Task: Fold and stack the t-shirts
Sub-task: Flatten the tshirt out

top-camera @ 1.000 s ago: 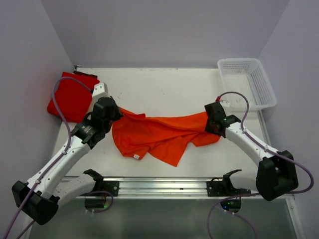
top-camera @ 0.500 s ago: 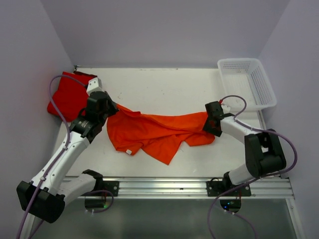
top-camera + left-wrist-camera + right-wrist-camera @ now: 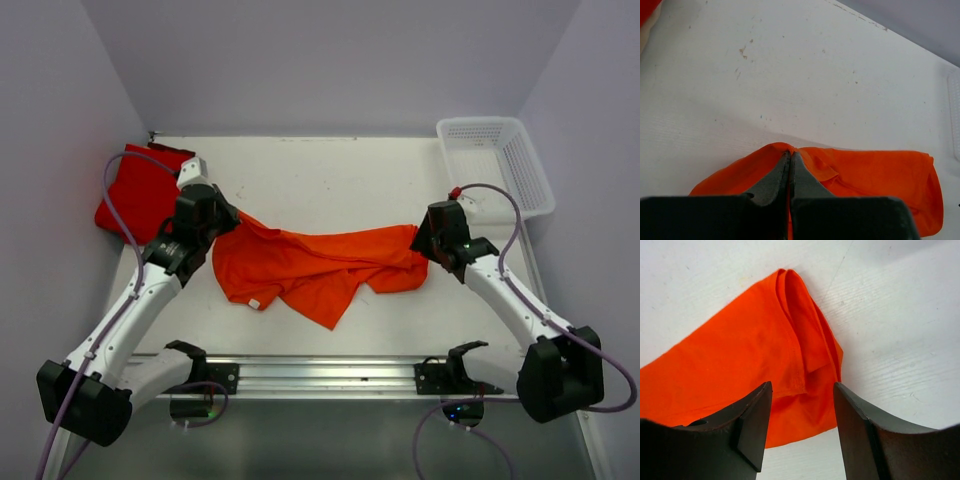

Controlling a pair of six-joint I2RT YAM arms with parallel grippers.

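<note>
The bright orange t-shirt [image 3: 315, 268] lies crumpled across the middle of the table. My left gripper [image 3: 222, 218] is shut on its left edge; in the left wrist view the fingers [image 3: 790, 156] pinch a raised fold of the orange t-shirt [image 3: 875, 175]. My right gripper [image 3: 425, 243] is open just above the shirt's right end; in the right wrist view its jaws stand wide apart over the orange t-shirt [image 3: 740, 365], not touching it. The deeper red t-shirt [image 3: 140, 192] lies bunched at the far left of the table, behind my left arm.
A white plastic mesh basket [image 3: 497, 165] stands at the back right corner. A metal rail [image 3: 330, 375] runs along the near edge between the arm bases. Walls close in the table at the left, back and right.
My right gripper has let go of the orange shirt's right end and risen a little, opening wider. The shirt has slackened and settled. My left gripper still holds its edge.
</note>
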